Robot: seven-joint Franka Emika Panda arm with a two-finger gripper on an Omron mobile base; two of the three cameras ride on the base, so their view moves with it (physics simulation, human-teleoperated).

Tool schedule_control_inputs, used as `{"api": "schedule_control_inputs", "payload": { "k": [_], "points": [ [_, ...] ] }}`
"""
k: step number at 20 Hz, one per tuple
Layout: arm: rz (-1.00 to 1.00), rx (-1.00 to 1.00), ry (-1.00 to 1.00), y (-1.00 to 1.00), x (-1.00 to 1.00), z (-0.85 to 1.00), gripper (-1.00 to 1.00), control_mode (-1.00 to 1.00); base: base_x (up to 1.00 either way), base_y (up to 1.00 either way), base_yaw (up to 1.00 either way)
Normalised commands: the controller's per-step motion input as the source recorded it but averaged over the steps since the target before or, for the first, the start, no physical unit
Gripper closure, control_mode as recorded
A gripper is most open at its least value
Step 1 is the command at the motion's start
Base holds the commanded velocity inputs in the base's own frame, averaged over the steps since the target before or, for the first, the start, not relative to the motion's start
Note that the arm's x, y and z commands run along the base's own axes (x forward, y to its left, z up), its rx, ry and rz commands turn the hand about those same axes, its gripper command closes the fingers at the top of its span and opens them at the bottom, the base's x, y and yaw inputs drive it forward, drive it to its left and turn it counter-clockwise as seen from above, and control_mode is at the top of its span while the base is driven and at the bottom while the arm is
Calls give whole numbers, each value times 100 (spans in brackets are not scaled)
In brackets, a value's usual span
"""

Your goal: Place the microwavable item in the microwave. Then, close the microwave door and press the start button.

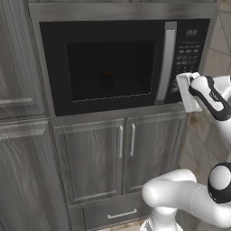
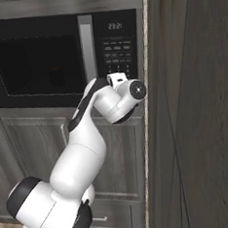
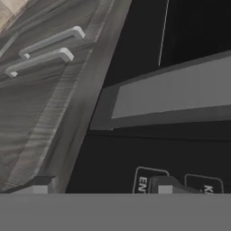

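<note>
Two small dark fingertips (image 3: 40, 184) of the gripper (image 3: 101, 185) rise at the bottom of the hand view, set well apart with nothing between them, one of them just over the lower keys of the keypad (image 3: 176, 180). The microwave (image 1: 122, 63) sits built into grey wooden cabinets (image 1: 119, 153), and its door (image 1: 108, 67) is shut, the vertical silver handle (image 1: 166, 63) standing at the door's right edge beside the keypad. In the left base view the white hand is held up against the lower part of the keypad, near the microwave's bottom right corner; the right base view shows the wrist (image 2: 119, 98) just below the keypad, where a small display (image 2: 114, 26) glows above the keys. Behind the dark window (image 1: 110, 70) a faint small dark shape shows, perhaps the cup (image 1: 106, 80), though it is too dim to tell for sure. Below the microwave are two cabinet doors with bar handles (image 1: 126, 140) and a drawer (image 1: 119, 214).
</note>
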Motion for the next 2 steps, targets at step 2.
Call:
{"api": "schedule_control_inputs", "payload": {
  "k": [2],
  "points": [
    [0, 0, 0, 0, 37, -60, -100, -100, 0, 0, 0]
  ]
}}
